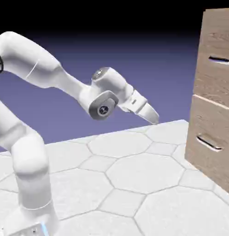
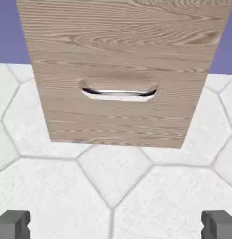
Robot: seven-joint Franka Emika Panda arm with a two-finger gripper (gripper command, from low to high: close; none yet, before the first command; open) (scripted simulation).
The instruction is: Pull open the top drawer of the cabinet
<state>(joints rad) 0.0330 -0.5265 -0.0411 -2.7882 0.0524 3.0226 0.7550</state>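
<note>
Grey fingertips (image 2: 14,223) of the tool (image 1: 152,115) stand wide apart at the hand view's bottom edge, gripping nothing, with bare hexagon-tiled surface (image 1: 134,175) between them and the cabinet (image 1: 206,152). Nothing of the task looks done: the top drawer (image 1: 217,78) sits shut, high at the exterior view's right, well apart from the tool, which faces the lower drawer (image 2: 122,56) and its handle (image 2: 118,93). Reaching, gripping and pulling remain; both drawers are closed, contents unseen.

Wood-grain cabinet (image 1: 213,92) upright; top drawer (image 1: 216,57) shut flush.
</note>
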